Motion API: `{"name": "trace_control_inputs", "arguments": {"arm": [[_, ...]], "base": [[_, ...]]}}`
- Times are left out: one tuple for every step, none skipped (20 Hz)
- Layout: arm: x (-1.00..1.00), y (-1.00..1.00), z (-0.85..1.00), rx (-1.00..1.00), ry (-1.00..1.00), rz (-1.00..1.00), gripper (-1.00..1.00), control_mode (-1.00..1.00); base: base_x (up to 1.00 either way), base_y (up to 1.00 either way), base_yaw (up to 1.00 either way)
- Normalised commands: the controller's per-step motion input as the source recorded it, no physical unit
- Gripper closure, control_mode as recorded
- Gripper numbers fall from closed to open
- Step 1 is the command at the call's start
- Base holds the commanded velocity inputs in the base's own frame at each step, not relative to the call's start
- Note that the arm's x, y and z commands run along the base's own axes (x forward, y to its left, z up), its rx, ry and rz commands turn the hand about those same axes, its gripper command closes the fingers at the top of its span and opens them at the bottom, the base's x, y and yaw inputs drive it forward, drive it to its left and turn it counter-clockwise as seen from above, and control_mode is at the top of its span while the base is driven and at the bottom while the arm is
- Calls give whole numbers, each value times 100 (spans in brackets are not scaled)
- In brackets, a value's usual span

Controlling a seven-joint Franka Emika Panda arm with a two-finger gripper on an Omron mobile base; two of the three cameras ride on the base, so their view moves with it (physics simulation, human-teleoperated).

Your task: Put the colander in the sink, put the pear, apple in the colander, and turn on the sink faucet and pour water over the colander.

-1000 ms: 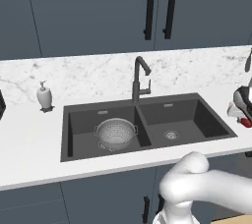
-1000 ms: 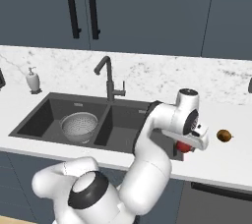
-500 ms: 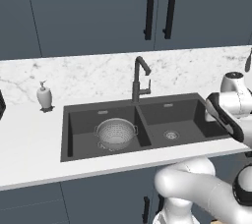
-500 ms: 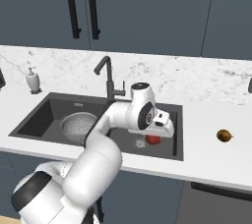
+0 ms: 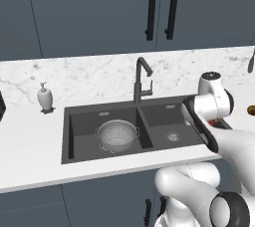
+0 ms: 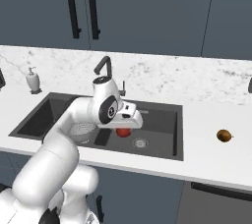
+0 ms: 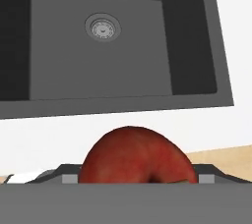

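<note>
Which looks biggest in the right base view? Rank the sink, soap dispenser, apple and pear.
1. sink
2. soap dispenser
3. apple and pear: look alike; the apple is partly hidden under the gripper, so no ranking.

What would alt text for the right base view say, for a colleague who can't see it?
The white arm's end effector holds the red apple above the dark double-basin sink, beside the colander in the left basin. The pear lies on the white counter to the right, and the faucet stands behind the sink.
</note>
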Motion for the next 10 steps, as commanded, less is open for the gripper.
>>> {"name": "trace_control_inputs", "arguments": {"arm": [[0, 100, 3, 0, -7, 0, 100, -100], [0, 100, 5, 0, 0, 0, 100, -100], [0, 100, 2, 0, 0, 0, 100, -100], [0, 100, 2, 0, 0, 0, 100, -100], [0, 100, 2, 0, 0, 0, 100, -100], [0, 100, 1, 0, 0, 0, 100, -100], [1, 100, 0, 0, 0, 0, 100, -100], [0, 100, 0, 0, 0, 0, 100, -100], [0, 100, 0, 0, -1, 0, 100, -100], [0, 100, 0, 0, -6, 0, 100, -100]], "base": [[0, 0, 0], [0, 0, 0], [0, 0, 0], [0, 0, 0], [0, 0, 0], [0, 0, 0], [0, 0, 0], [0, 0, 0], [0, 0, 0], [0, 0, 0]]}}
